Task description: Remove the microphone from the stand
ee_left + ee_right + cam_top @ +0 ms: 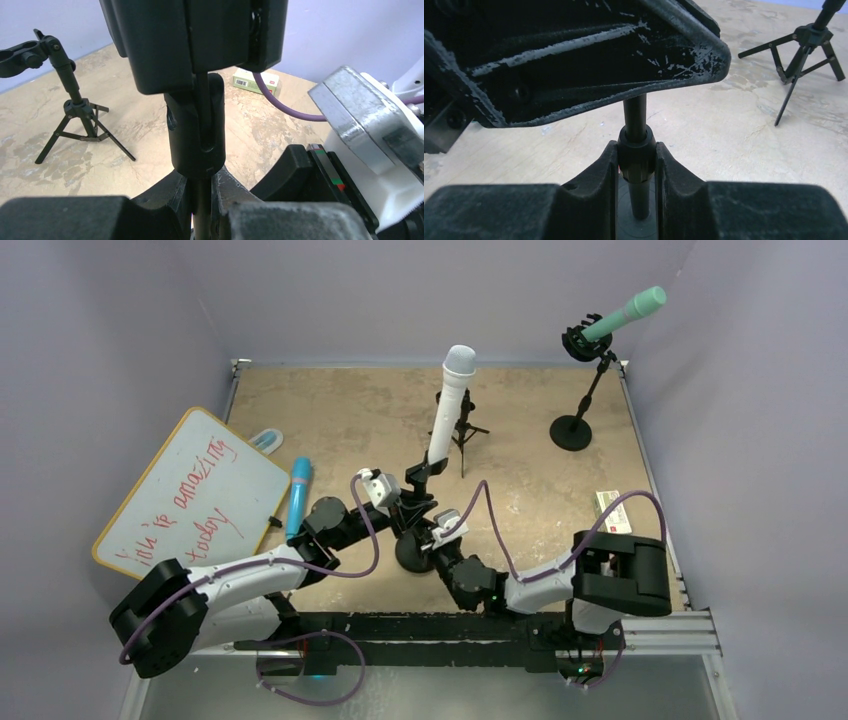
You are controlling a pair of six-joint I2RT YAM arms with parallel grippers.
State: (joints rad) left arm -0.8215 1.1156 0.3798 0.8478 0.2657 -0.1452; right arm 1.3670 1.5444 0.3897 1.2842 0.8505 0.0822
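Right claw (636,170) pinches the stand (635,112) at its lower collar (636,147), left claw (200,200) pinches it just under the swivel joint (195,125), and the white microphone (447,405) sits tilted atop it over the tabletop (330,410): stand braced, microphone not yet lifted out.

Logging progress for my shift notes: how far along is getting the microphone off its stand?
Done: the left end effector and right end effector are shut on the stand. In hand: bracing it. Left: the white microphone still sits on top, ungrasped.
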